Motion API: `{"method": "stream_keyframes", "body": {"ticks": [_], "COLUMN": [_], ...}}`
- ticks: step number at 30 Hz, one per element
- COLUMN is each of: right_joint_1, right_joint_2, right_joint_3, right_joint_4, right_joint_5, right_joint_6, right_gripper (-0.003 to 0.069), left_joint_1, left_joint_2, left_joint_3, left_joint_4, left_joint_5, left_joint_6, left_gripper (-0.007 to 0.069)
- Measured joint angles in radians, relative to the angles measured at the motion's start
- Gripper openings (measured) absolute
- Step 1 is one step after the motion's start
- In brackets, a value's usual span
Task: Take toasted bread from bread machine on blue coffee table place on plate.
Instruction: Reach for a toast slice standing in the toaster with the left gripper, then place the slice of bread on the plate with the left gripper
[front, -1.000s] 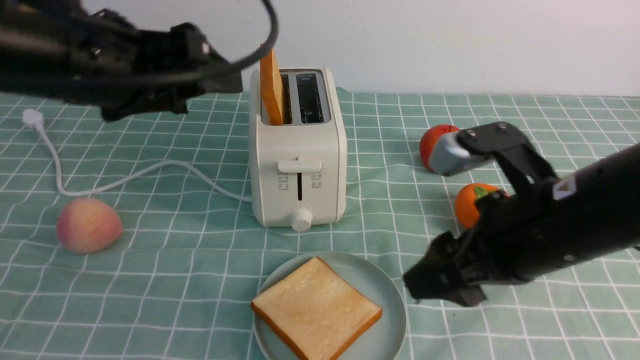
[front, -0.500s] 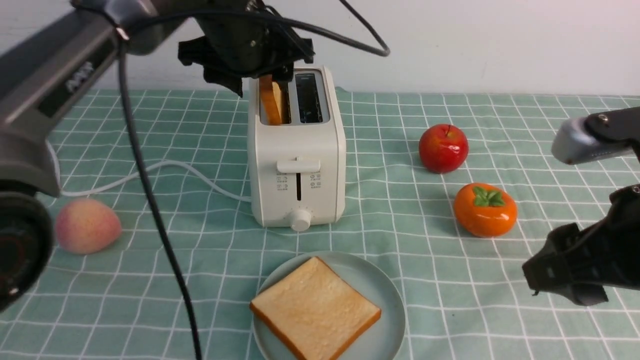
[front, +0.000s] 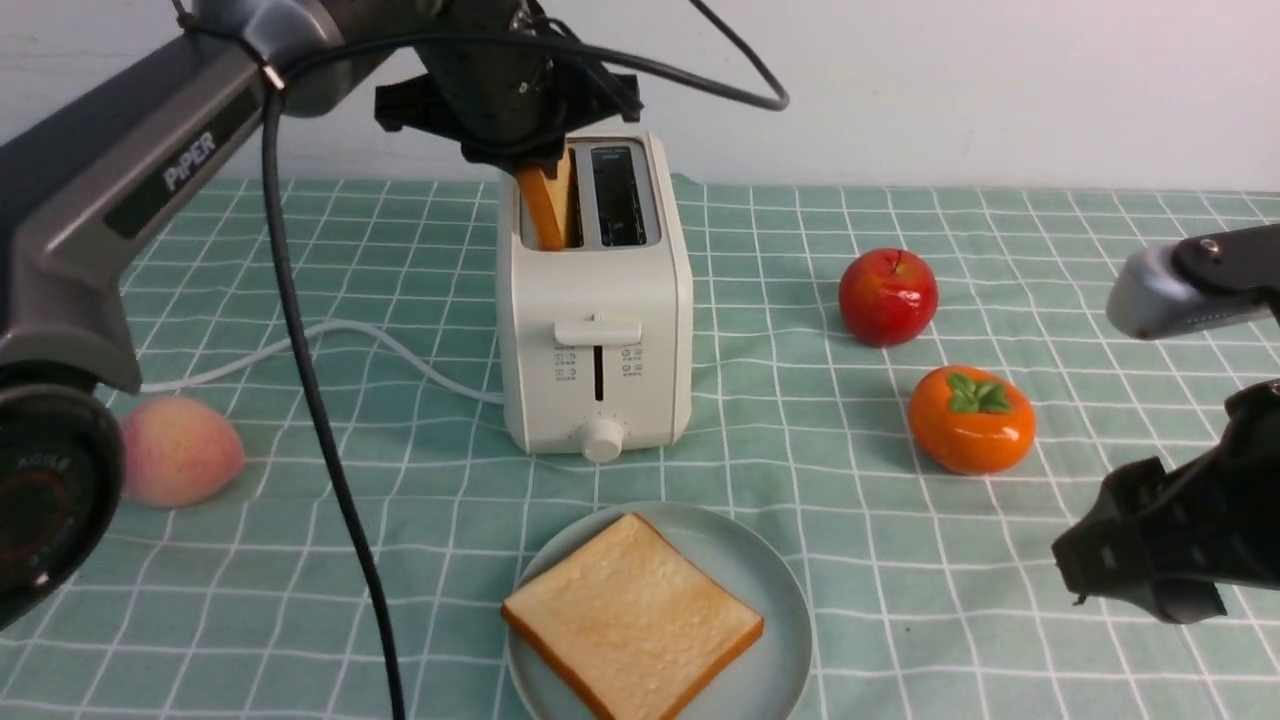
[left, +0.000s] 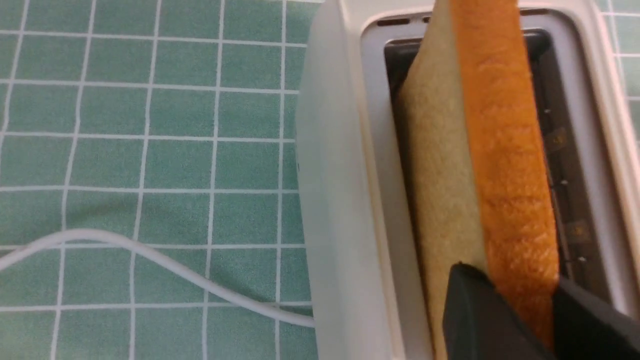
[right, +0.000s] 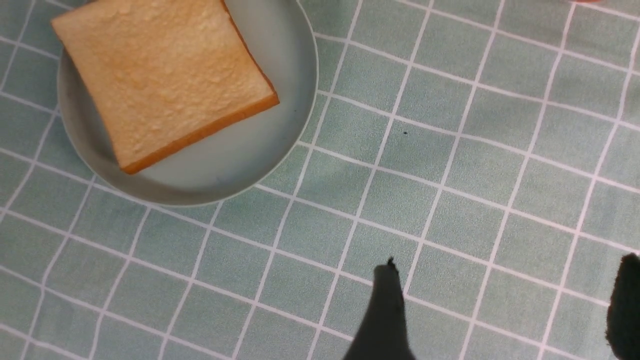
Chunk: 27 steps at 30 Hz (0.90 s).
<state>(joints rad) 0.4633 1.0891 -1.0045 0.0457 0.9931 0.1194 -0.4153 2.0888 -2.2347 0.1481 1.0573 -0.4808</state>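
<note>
Front view: reaching down over the bread machine on the blue coffee table with the left gripper, closing on the upright toast in the left slot. Tilting that slice toward the robot's left at its top, so likely risking a scrape or jam against the slot lip during lifting. Hanging the right gripper well apart, high over the table.

Left wrist view: pinching, seemingly, the upright toast between 2 black fingers near 1 end of its crust, so risking a pivot or slip from so off-centre a hold. Standing on edge, crust pointing up, long axis running along the slot.

Right wrist view: holding jaws spread on nothing, near the plate. Resting the flat toast there, covering most of it, so possibly risking the 2nd slice sliding off.
</note>
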Motion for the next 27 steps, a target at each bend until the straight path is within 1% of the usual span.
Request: {"method": "stream_keyframes", "body": {"ticks": [3,4,6,8,9,10,12,14,15,17,18,20,21,22,24,25,27], "right_joint_1": [0.0,0.0,0.0,0.0,0.0,0.0,0.0,0.0,0.0,0.0,0.0,0.0,0.0,0.0,0.0,0.0,0.0], "right_joint_2": [0.0,0.0,0.0,0.0,0.0,0.0,0.0,0.0,0.0,0.0,0.0,0.0,0.0,0.0,0.0,0.0,0.0], "right_joint_3": [0.0,0.0,0.0,0.0,0.0,0.0,0.0,0.0,0.0,0.0,0.0,0.0,0.0,0.0,0.0,0.0,0.0], "right_joint_4": [-0.007,-0.014,-0.022,-0.046,-0.054,-0.065,-0.088,-0.091,-0.091,-0.091,-0.091,-0.084,-0.082,-0.075,-0.064,-0.057,-0.053], "right_joint_5": [-0.008,-0.01,-0.01,-0.01,-0.01,-0.011,-0.016,-0.021,-0.036,-0.051,-0.051,-0.068,-0.07,-0.076,-0.082,-0.084,-0.087], "right_joint_6": [0.0,0.0,-0.001,-0.001,-0.001,-0.001,-0.001,-0.001,-0.001,0.0,0.0,0.001,0.001,0.001,0.002,0.002,0.002], "right_gripper": [0.0549,0.0549,0.0549,0.0549,0.0549,0.0549,0.0549,0.0549,0.0549,0.0549,0.0549,0.0549,0.0549,0.0549,0.0549,0.0549,0.0549], "left_joint_1": [0.0,0.0,0.0,0.0,0.0,0.0,0.0,0.0,0.0,0.0,0.0,0.0,0.0,0.0,0.0,0.0,0.0], "left_joint_2": [-0.077,-0.144,-0.183,-0.283,-0.3,-0.342,-0.46,-0.502,-0.573,-0.638,-0.638,-0.693,-0.695,-0.702,-0.697,-0.688,-0.677], "left_joint_3": [0.0,0.0,0.0,0.0,0.0,0.003,0.058,0.1,0.198,0.337,0.337,0.561,0.577,0.724,0.849,0.932,0.994], "left_joint_4": [-0.002,-0.002,-0.001,-0.005,-0.005,-0.015,-0.077,-0.109,-0.175,-0.276,-0.287,-0.457,-0.457,-0.595,-0.693,-0.77,-0.835], "left_joint_5": [0.018,0.043,0.063,0.116,0.127,0.158,0.195,0.195,0.196,0.196,0.196,0.194,0.192,0.159,0.104,0.053,0.005], "left_joint_6": [0.02,0.042,0.064,0.121,0.126,0.154,0.242,0.27,0.312,0.361,0.366,0.446,0.453,0.527,0.598,0.648,0.688], "left_gripper": [0.009,0.009,0.009,0.009,0.009,0.009,0.009,0.009,0.009,0.009,0.009,0.009,0.009,0.009,0.009,0.009,0.009]}}
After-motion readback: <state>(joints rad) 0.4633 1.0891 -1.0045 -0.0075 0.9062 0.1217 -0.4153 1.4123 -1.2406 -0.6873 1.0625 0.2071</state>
